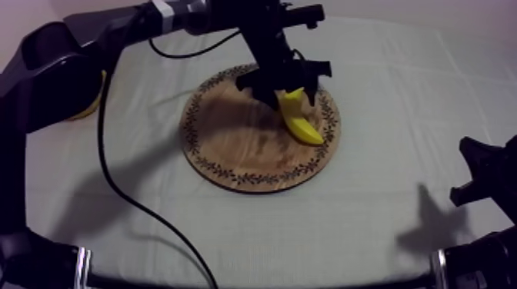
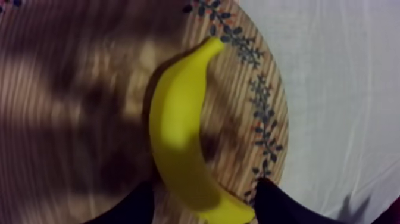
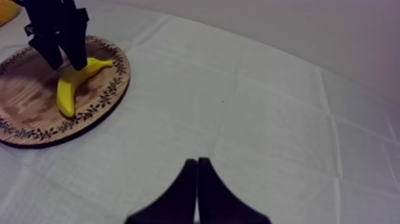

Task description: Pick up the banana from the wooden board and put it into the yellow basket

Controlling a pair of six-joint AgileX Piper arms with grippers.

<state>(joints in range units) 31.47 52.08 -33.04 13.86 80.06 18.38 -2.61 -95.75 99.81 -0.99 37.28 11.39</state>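
1. The banana (image 1: 298,115) lies flat on the board (image 1: 231,154), on the board's right half as the top view shows it, close to the patterned rim.
2. In the left wrist view the banana (image 2: 178,137) curves along the wood with its thin stem end reaching the leaf pattern at the edge of the board (image 2: 71,89). Its middle sits under the left jaws.
3. The left jaws stand spread, one at each side of the banana's middle and low over the wood. They straddle the fruit rather than pinch it. The banana rests on the board, not lifted.
4. From above, the left arm (image 1: 115,31) reaches in from the upper left and hangs its jaws straight down over the banana's middle. Its shadow falls across the board's middle.
5. The right wrist view shows the same from the side: the left jaws held over the middle of the banana (image 3: 74,83), one end pointing along the board (image 3: 30,119) toward its near rim.
6. The board sits near the middle of the table (image 1: 385,92), on the grey-white cloth.
7. The basket (image 1: 91,96) is at the table's left side, well apart from the board and partly hidden behind the left arm. A yellow corner of it (image 3: 6,9) shows beyond the board in the right wrist view.
8. The right arm (image 1: 481,165) sits low at the table's right edge, well apart from the board. Its jaws are pressed together into a narrow wedge with nothing between them, over bare cloth.
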